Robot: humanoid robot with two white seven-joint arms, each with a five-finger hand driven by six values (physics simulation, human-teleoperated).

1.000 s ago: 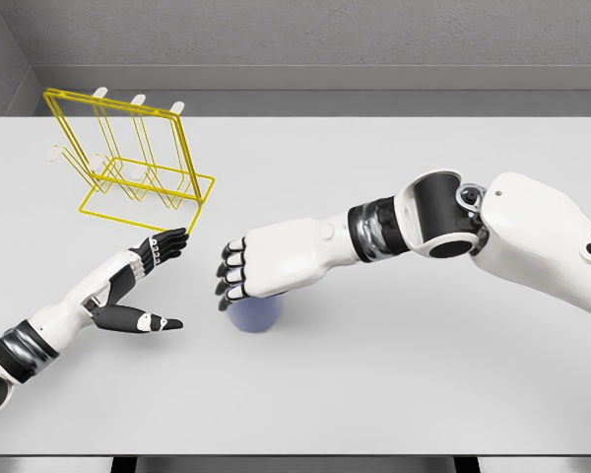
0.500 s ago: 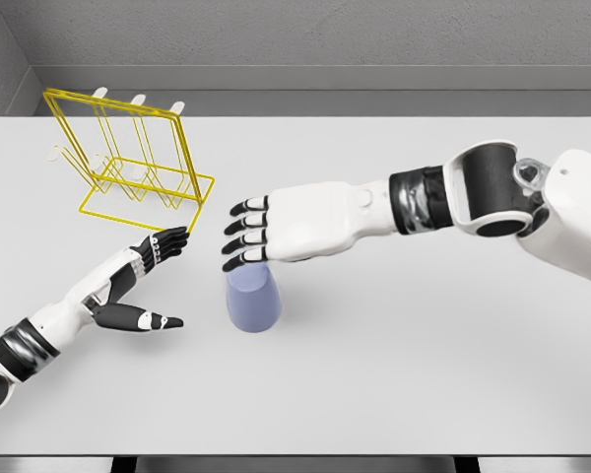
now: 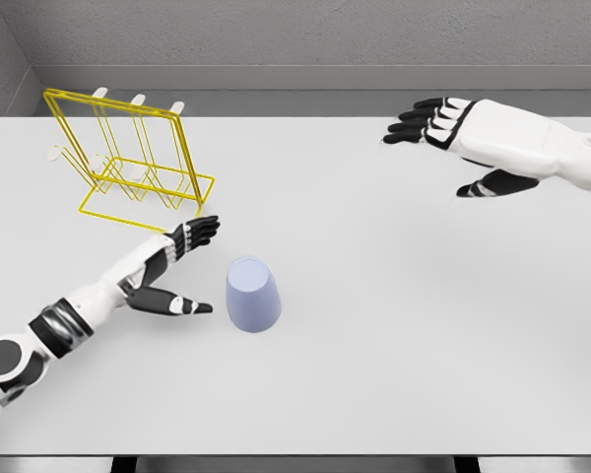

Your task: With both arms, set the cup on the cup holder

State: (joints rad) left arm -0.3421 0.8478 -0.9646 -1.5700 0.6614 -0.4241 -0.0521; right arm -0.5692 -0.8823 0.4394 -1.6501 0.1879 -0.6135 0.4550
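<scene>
A plain pale grey tabletop (image 3: pixel 394 335) fills the frame, backed by a rough grey wall along the top. In the upper left stands a cup holder (image 3: pixel 128 158) of thin yellow wire with white-tipped pegs. The cup (image 3: pixel 252 295), a smooth lavender tapered shape, sits mouth-down left of centre. The left hand (image 3: pixel 172 266) lies low just left of the cup, fingers spread, grasping nothing. The right hand (image 3: pixel 463 138) hovers at the upper right, fingers extended and released.
</scene>
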